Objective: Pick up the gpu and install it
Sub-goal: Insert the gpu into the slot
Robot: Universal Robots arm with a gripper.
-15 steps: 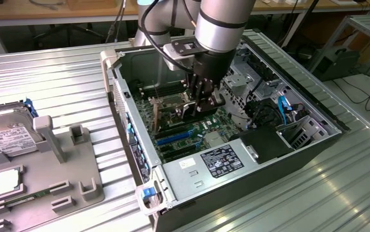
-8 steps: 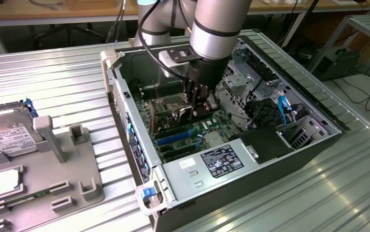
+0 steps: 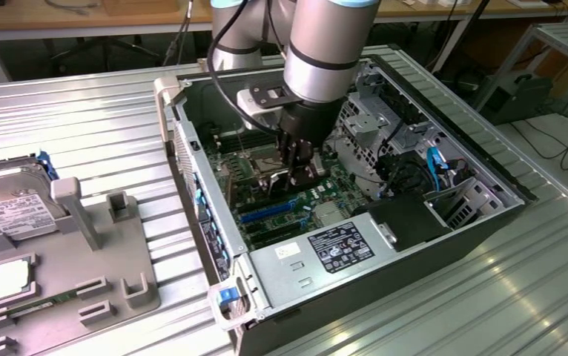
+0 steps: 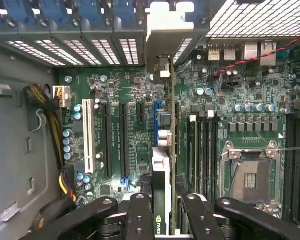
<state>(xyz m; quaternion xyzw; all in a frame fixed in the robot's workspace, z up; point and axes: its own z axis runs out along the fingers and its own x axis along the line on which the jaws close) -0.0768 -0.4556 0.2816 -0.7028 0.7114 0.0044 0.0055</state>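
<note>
View: exterior.
Jaws: the gripper (image 3: 297, 167) is closed on the gpu (image 3: 311, 176), a thin green card with a black face and a silver end bracket, held edge-down.
Gpu location: inside the open black-and-silver computer case (image 3: 482, 148), low over the green motherboard (image 3: 328, 194), near its middle. I cannot tell whether it touches the board.
Risk (judged): a tilted gpu could scrape board parts or jam instead of seating.
Surface: the case lies on a ribbed silver metal table (image 3: 96, 119). A grey plastic parts fixture (image 3: 116, 259) with a boxy silver hard drive (image 3: 7, 204) sits at the exterior view's left.
Room: a wooden workbench (image 3: 86, 15) stands at the far side, and loose cables (image 3: 561, 144) lie on the floor at the exterior view's right.

View: wrist.
Jaws: the black fingers (image 4: 140, 215) clamp the gpu (image 4: 161, 170) from both sides.
Alignment: the gpu edge runs along the blue expansion slot (image 4: 156, 107), with the bracket (image 4: 162, 30) at the rear slot openings.
Risk (judged): a sideways offset could miss the slot, and the bracket could catch the rear frame.
Clearance: the yellow-and-black cable bundle (image 4: 45, 100) lies well apart from the gpu.
</note>
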